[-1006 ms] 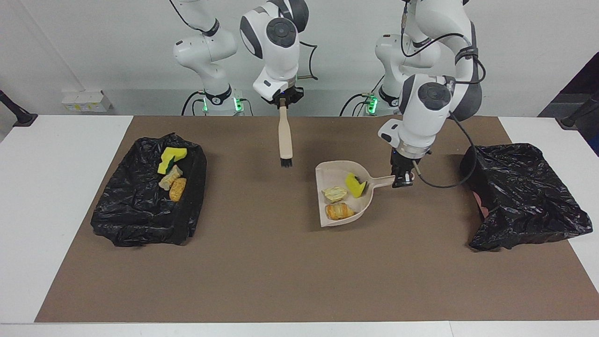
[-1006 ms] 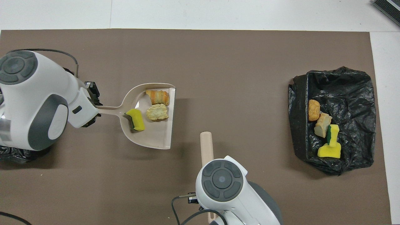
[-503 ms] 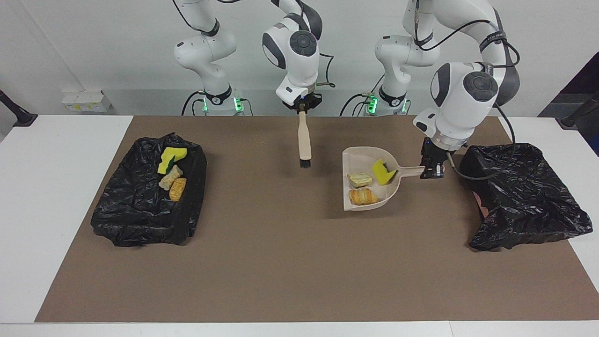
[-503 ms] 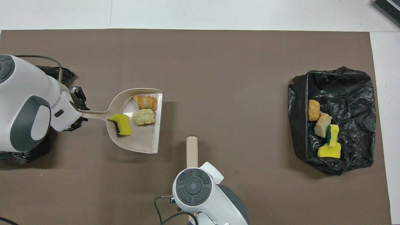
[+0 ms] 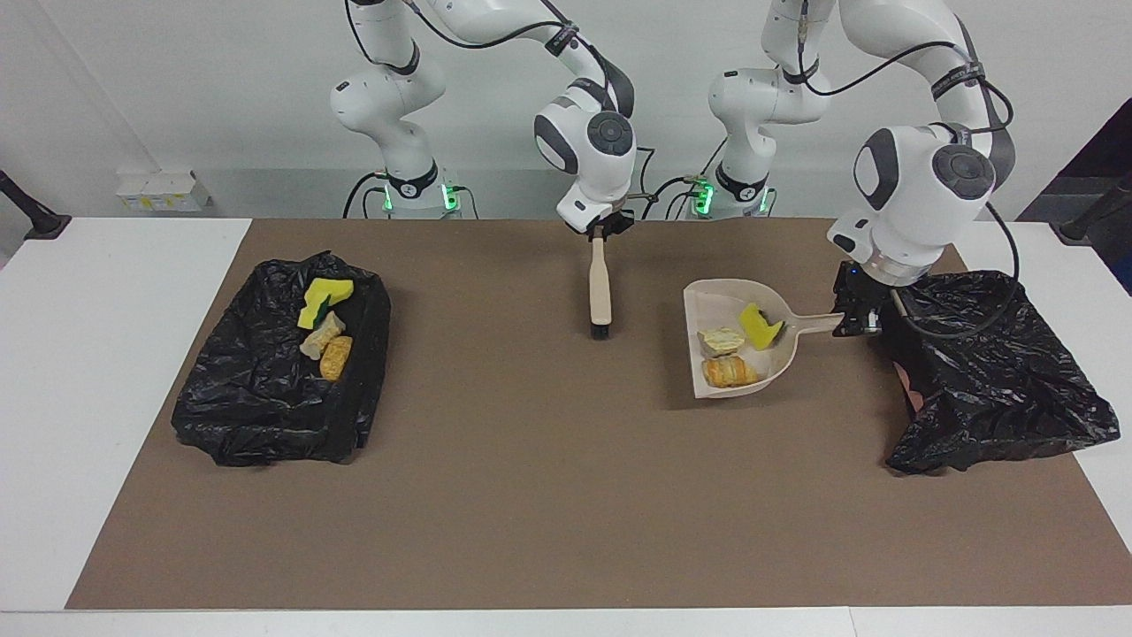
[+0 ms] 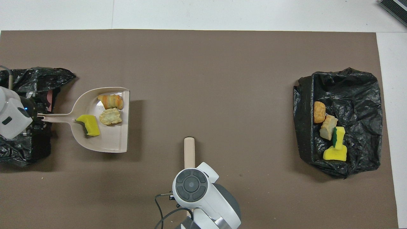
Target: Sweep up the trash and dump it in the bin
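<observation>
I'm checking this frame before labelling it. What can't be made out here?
- Right gripper: overhead view, the arm's own wrist covers its grip on the beige brush.
- Left gripper: overhead view, dark against the black bag beside the beige plastic dustpan.
- Black bag-lined bin at the left arm's end: facing view, crumpled plastic hides its inside; overhead view, the arm covers it.

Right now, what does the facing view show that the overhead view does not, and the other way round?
Only the facing view shows the right pincer shut on the brush, which hangs bristles down; overhead, the arm's wrist hides that grip. Both views show a pink patch at the bin at the left arm's end. Both show the left pincer holding the dustpan with three scraps, and the second bin holding the other scraps.
</observation>
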